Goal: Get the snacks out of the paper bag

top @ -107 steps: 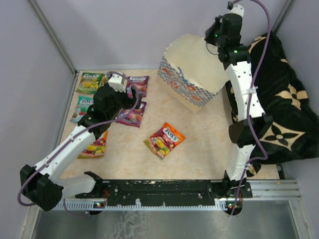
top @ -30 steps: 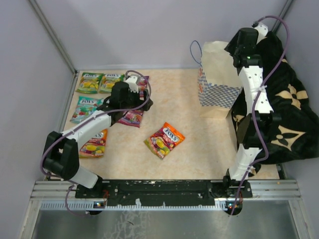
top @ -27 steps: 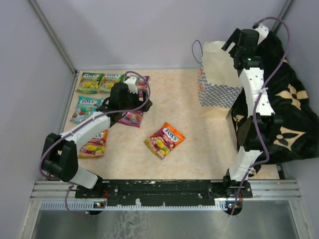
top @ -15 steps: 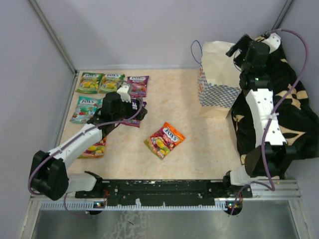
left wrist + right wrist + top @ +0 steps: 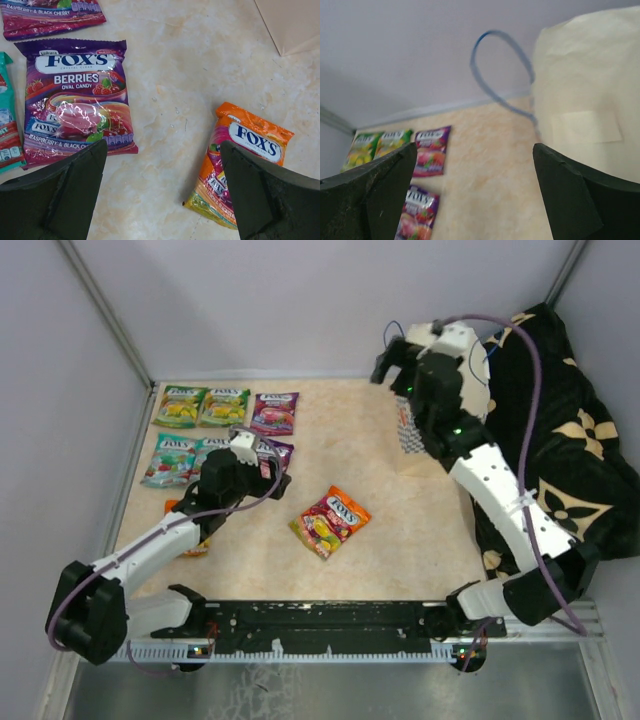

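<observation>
Several FOX'S snacks lie flat on the table: two green-yellow (image 5: 200, 407), two purple ones (image 5: 273, 413), teal ones (image 5: 165, 460) and an orange-red one (image 5: 330, 522). My left gripper (image 5: 268, 472) hovers open and empty above bare table. In the left wrist view a purple berries pouch (image 5: 77, 100) lies left of it and the orange-red pouch (image 5: 245, 165) right. The paper bag (image 5: 407, 430) stands upright at the back right, mostly hidden by my right arm. My right gripper (image 5: 393, 368) hangs open and empty beside the bag (image 5: 590, 115) and its blue cord handle (image 5: 495, 75).
A black cloth with tan flowers (image 5: 570, 450) is piled along the right side. Grey walls close in the back and left. Another orange pouch (image 5: 190, 538) lies half under my left arm. The table's near edge carries the black arm rail (image 5: 320, 620).
My right gripper opened wider, left the bag's top by the cloth and swung forward to the bag's left side. My left gripper drew back from the purple pouches toward the table's middle.
</observation>
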Controlling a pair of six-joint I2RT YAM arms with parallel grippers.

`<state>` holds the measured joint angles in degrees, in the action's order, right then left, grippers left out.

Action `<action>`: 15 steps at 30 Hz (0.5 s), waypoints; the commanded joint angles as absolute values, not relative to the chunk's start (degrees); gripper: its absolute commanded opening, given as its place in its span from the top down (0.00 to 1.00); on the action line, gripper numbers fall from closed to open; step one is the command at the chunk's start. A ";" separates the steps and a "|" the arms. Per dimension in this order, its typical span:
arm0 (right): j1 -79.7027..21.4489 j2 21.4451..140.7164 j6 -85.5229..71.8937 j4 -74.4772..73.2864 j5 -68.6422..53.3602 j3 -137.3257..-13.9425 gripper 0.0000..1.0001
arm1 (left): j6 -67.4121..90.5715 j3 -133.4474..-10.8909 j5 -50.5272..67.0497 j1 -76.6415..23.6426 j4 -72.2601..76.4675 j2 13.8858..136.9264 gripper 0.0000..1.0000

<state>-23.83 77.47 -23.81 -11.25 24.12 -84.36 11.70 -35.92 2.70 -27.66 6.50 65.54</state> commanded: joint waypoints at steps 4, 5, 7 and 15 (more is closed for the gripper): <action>-33.04 77.48 -27.62 -4.59 22.60 -74.81 0.01 | 9.48 -37.29 1.49 -27.82 12.34 71.14 0.00; -33.39 77.64 -29.59 -4.47 20.41 -73.56 0.01 | 9.27 -37.30 1.50 -27.82 12.33 71.41 0.00; -36.75 77.97 -30.48 -3.91 20.02 -71.39 0.01 | 8.71 -37.03 1.42 -27.79 12.32 71.39 0.00; -49.66 76.99 -31.04 -3.61 21.65 -60.32 0.15 | 9.29 -33.68 3.53 -27.79 13.84 68.98 0.09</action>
<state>-47.57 79.26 -27.97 -7.35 22.48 -65.60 9.52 -35.46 1.32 -27.66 10.98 70.74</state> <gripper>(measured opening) 0.886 0.945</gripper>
